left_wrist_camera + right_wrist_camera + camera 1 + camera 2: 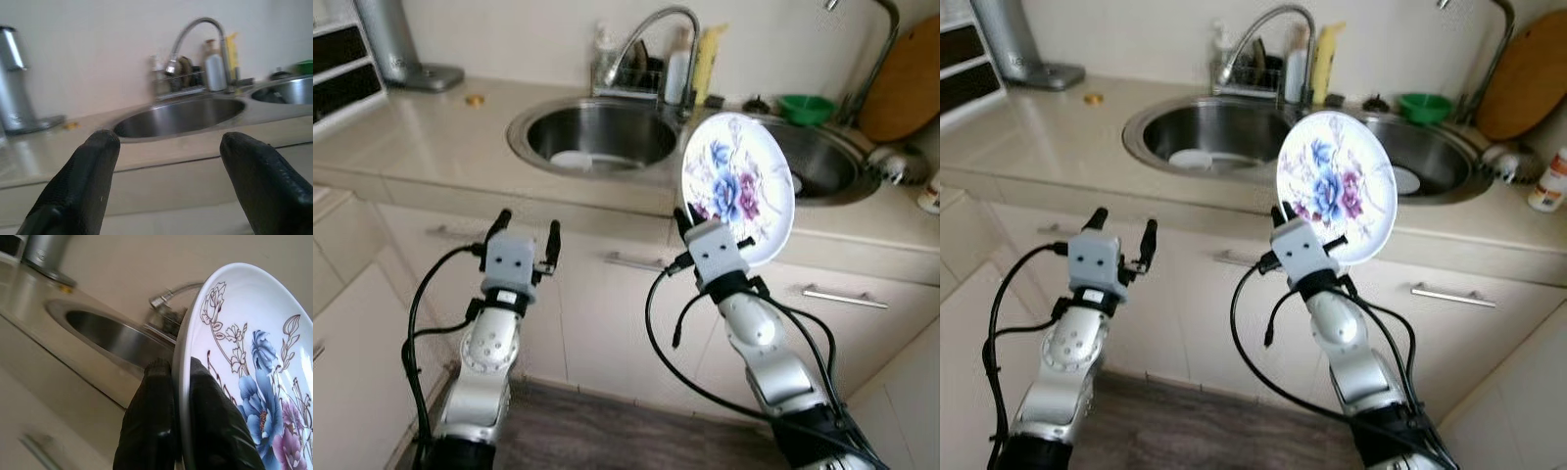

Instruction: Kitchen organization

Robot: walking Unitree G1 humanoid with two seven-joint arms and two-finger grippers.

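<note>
Nearest, 2 silver arms raised before the cabinet fronts (607, 294). Left gripper (523, 239) spread wide and empty, higher than the drawer handles; from its wrist view, 2 black fingertips (93, 161) well apart, framing the counter edge. Right gripper (693, 227) clenched on the lower rim of a floral plate (737, 186), held upright and tilted slightly, front face toward the head camera, in front of the counter edge between the 2 basins. From the right wrist view, 1 finger (151, 416) behind the plate (244, 372) and 1 on its painted face, rim pinched between: a detail hidden from the head views by the gripper body.

Beyond, beige counter (401, 137) with a double sink: left basin (597, 132) holding a pale dish at the bottom, right basin (1435, 162) partly hidden behind the plate. Small gold object (475, 100) on the counter left of the sink.

Farthest, curved faucet (656, 39), bottles (690, 64) beside it, green bowl (806, 108), round wooden board (906, 83) leaning at the wall, silver appliance (396, 44) at far left. White bottle (1552, 181) at far right in the right eye view.
</note>
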